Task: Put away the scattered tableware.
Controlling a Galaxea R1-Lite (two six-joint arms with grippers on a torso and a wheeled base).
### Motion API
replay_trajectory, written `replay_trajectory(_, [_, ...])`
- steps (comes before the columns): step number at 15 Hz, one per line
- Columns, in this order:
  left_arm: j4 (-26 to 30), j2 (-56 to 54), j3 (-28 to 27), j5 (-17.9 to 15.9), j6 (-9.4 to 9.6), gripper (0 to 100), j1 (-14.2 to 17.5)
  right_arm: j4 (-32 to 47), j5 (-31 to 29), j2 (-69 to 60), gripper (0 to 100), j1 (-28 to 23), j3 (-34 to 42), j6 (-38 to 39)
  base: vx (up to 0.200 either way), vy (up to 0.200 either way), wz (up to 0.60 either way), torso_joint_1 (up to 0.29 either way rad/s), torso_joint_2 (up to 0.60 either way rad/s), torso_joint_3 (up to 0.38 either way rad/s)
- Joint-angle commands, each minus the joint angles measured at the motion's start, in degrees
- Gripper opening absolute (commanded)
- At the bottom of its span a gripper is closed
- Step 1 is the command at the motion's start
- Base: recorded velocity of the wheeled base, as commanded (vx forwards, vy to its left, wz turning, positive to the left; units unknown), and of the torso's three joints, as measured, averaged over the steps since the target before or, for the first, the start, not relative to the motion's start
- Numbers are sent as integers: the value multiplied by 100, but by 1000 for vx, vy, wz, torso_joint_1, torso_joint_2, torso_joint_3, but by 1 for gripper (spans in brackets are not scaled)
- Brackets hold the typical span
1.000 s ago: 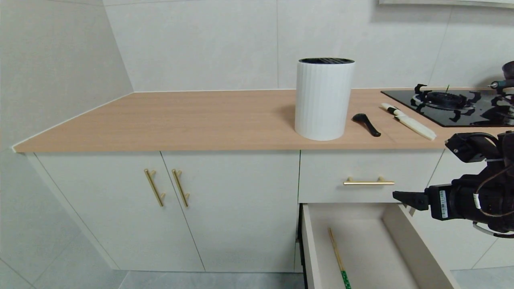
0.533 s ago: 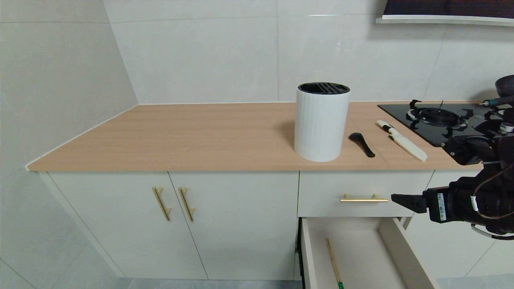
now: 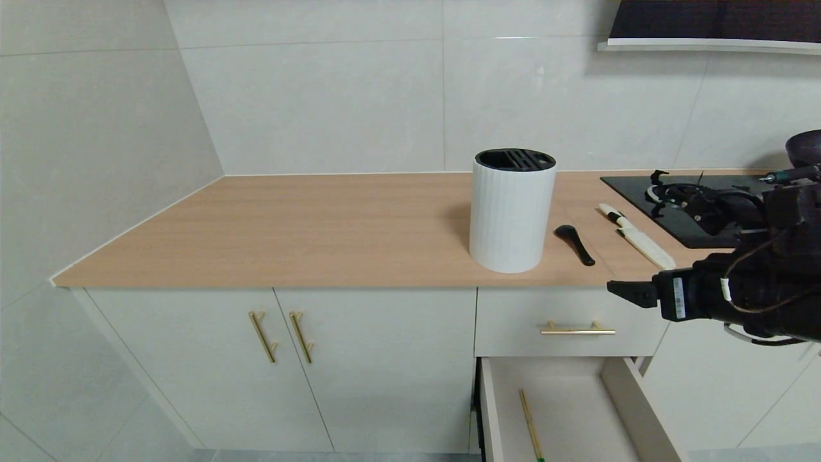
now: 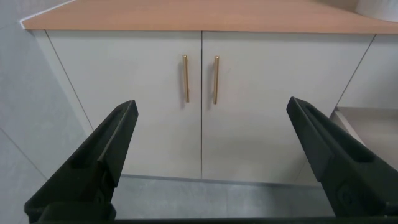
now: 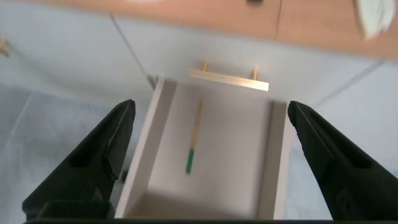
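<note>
Right end effector (image 5: 205, 163) hangs above the pulled-out drawer (image 3: 625, 404), fingers spread wide, holding nothing. In the drawer lies a green-tipped chopstick (image 5: 193, 144), maybe a pair, hard to tell. Up on the worktop (image 3: 321, 231) a black spoon (image 3: 575, 242) sits just beside the white utensil holder (image 3: 512, 212), with a white knife (image 3: 637, 236) near it, stove (image 3: 641, 192) side. Left end effector (image 4: 211, 155) is wide open too, facing the cabinet doors (image 4: 155, 112).

A counter (image 3: 321, 224) is backed by pale tiled walls (image 3: 321, 96); white cabinets (image 3: 192, 372) with brass handles (image 3: 262, 337) are set beneath, above a grey floor (image 4: 205, 199).
</note>
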Motion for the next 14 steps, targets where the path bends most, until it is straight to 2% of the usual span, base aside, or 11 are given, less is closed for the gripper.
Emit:
replay_trajectory(1, [0,2,0,1,-2,100,1,-3,-15,992,100,-92,-963,-27,0,0,0,0,0,0])
replay_trajectory(3, [0,2,0,1,-2,100,1,6,-24,1625,100,-180,-1622,-247,0,0,0,0,0,0])
replay_trajectory(6, [0,2,0,1,-2,100,1,-38,-384,2636,100,-320,-2413,-220,0,0,0,0,0,0])
replay_trajectory(8, [0,2,0,1,-2,100,1,-179,-419,3180,100,-355,-2650,-185,0,0,0,0,0,0])
replay_trajectory(11, [0,2,0,1,-2,100,1,-899,-498,3805,100,-399,-2817,-141,0,0,0,0,0,0])
replay_trajectory(14, [0,2,0,1,-2,100,1,-1049,-621,4086,100,-531,-3072,-106,0,0,0,0,0,0])
